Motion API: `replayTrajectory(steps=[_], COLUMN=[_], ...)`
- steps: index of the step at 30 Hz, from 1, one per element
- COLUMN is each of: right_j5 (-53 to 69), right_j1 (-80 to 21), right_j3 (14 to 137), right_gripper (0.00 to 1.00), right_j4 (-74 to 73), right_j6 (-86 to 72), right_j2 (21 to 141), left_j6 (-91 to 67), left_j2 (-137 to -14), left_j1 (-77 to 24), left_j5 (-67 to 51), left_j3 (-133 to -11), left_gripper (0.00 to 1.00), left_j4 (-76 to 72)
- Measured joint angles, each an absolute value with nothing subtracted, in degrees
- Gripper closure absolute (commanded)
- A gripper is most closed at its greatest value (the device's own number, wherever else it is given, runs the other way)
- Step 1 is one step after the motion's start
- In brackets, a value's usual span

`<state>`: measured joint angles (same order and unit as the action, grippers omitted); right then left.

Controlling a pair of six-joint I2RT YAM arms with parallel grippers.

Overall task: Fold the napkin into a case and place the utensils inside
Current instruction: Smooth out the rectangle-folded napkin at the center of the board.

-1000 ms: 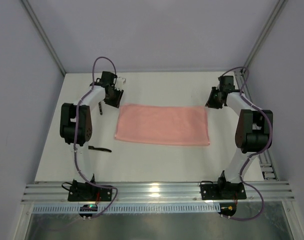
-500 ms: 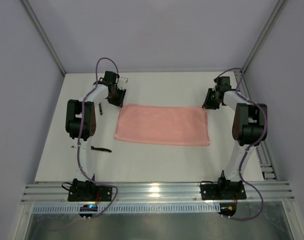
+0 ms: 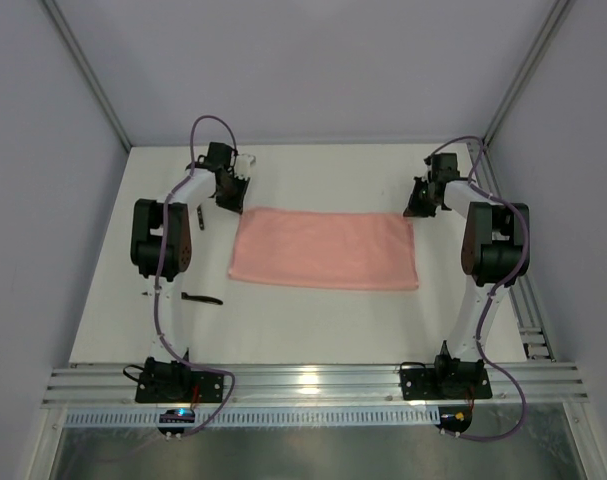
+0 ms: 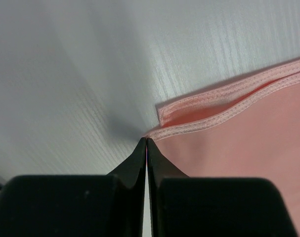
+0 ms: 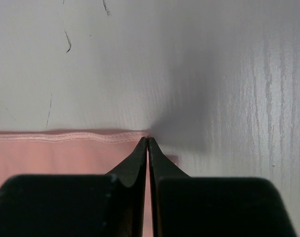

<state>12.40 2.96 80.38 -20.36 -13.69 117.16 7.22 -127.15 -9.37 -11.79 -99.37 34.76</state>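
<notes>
- so, the napkin is lying folded into a long rectangle on the counter, its long axis running left to right between the two arms.
- the left gripper is sitting at the napkin's far left corner, clenched, its tips meeting on the hemmed corner of the upper layer. it looks to be pinching that layer, with the lower layer's hem peeking out just beyond.
- the right gripper is sitting at the far right corner, likewise clenched. the hem is ending at its tips and pink is showing on either side of them, so it is apparently grasping that corner.
- each arm is taking the corner on its own side, so the far long edge is stretching between the two grippers and the rest of the cloth is lying toward the arm bases.
- the coming move is probably depending on both ends of that edge travelling level.
- the utensils are waiting off to the left, apart from the napkin: one beside the left arm, another dark stick near its elbow.
</notes>
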Motion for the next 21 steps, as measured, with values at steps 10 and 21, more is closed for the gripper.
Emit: replayTrajectory(steps=[10,21], right_j5=[12.78,12.53], right_j1=[2.96,2.96], right_j3=[77.71,73.06], right_gripper=[0.96,0.96], right_j4=[-19.31,-18.7], right_j6=[-13.85,-13.91], right_j2=[114.21,105.58], left_j6=[7.2,6.35], left_j2=[-125.97,-121.49], left_j1=[-9.37,-9.37], left_j5=[-12.08,-14.11], left_j3=[-97.19,-94.98], left_gripper=[1.0,1.0], left_j4=[32.36,31.42])
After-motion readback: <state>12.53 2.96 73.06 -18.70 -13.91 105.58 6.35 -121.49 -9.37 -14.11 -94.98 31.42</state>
